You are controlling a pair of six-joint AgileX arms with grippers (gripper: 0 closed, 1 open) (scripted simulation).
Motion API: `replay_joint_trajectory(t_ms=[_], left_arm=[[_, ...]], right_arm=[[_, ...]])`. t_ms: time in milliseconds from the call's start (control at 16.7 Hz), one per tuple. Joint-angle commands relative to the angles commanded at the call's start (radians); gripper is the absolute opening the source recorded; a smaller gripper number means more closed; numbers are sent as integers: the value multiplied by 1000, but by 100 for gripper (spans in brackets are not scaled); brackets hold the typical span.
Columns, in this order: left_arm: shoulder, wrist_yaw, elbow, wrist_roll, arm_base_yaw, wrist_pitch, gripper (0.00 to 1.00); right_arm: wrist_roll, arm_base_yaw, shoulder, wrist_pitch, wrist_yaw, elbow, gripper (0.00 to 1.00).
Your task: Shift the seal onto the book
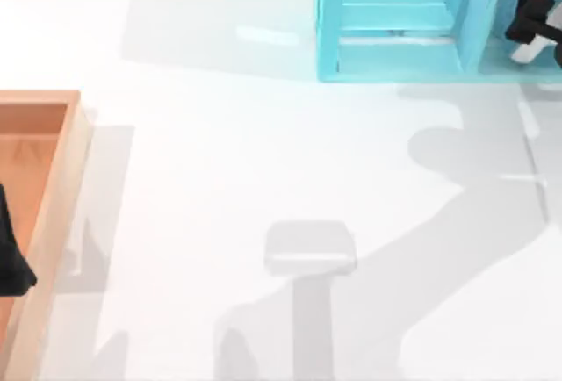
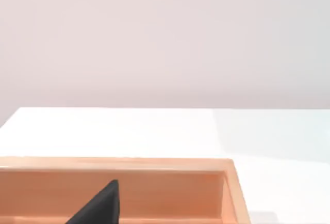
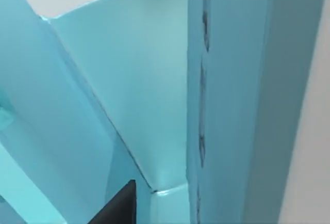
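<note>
Black gripper parts frame a white table (image 1: 219,161) from both sides.

Left gripper (image 1: 10,258) hangs over the wooden tray (image 1: 61,188) at the table's left edge; right gripper (image 1: 534,23) sits against the light-blue shelf unit (image 1: 395,21) at far right. Jaw state of either: cannot tell. Seal and book: cannot be located.

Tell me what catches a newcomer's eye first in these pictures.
The light-blue open shelf unit stands at the white table's far edge, right of centre, with the right gripper at its right end. The tan wooden open tray sits at the left edge, with the left gripper over it.
</note>
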Motion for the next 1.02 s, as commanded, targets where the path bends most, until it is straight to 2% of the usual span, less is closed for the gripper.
replay_joint_trajectory(t_ms=[600, 1020], left_arm=[[0, 0, 0, 0, 0, 0, 100], [0, 0, 0, 0, 0, 0, 100]], right_arm=[[0, 0, 0, 0, 0, 0, 2], [0, 0, 0, 0, 0, 0, 0]])
